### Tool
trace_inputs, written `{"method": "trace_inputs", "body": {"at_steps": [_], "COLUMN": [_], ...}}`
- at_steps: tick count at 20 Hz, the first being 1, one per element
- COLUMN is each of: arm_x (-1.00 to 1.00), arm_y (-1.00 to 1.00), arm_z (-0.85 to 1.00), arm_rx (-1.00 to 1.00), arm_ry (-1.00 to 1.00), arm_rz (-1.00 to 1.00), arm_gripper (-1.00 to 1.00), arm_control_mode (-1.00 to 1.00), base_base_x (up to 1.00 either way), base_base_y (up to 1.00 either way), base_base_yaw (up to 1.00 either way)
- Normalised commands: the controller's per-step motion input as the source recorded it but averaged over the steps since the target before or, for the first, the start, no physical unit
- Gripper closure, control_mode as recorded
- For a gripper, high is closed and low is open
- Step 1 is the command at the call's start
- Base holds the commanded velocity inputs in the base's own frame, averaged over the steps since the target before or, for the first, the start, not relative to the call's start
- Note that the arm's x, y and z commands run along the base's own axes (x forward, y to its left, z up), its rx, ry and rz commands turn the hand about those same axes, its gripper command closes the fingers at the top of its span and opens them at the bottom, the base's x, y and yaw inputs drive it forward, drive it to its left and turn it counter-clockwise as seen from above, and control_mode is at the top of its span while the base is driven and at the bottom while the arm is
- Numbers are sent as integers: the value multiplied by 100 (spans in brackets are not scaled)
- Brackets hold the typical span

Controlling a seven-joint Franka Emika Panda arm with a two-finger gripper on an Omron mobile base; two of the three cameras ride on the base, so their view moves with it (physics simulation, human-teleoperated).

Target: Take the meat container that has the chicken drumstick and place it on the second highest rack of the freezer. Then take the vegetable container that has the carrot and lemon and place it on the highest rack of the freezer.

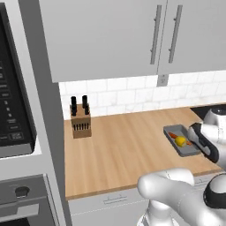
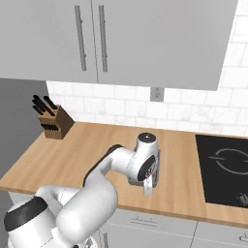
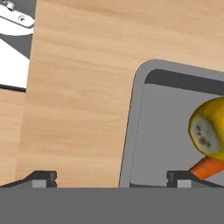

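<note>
I bring the end effector (image 3: pixel 111 179), fingers spread, astride the vegetable container's (image 1: pixel 170 131) rim near the worktop's (image 1: pixel 119 145) front edge, ready to pinch it.

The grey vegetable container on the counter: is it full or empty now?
Neither: the vegetable container holds a lemon and a carrot, with bare grey floor beside them.

Even, bright rendered light is seen throughout; shadows are faint, no glare is found, and edges stay sharp.
</note>
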Motion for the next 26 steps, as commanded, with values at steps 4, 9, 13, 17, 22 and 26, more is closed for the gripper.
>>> {"method": "trace_inputs", "body": {"at_steps": [4,9,13,17,22,26], "arm_x": [11,0,1,0,1,0], "arm_y": [0,0,2,4,6,3], "arm_z": [-5,-32,-32,-18,-14,-21], "arm_rx": [0,0,0,0,0,0], "arm_ry": [12,4,1,2,4,3], "arm_rz": [0,0,0,0,0,0], "arm_gripper": [-100,-100,-100,-100,-100,-100], "arm_control_mode": [-100,-100,-100,-100,-100,-100], "base_base_x": [0,0,0,0,0,0], "base_base_y": [0,0,0,0,0,0], "base_base_yaw": [0,0,0,0,0,0]}}
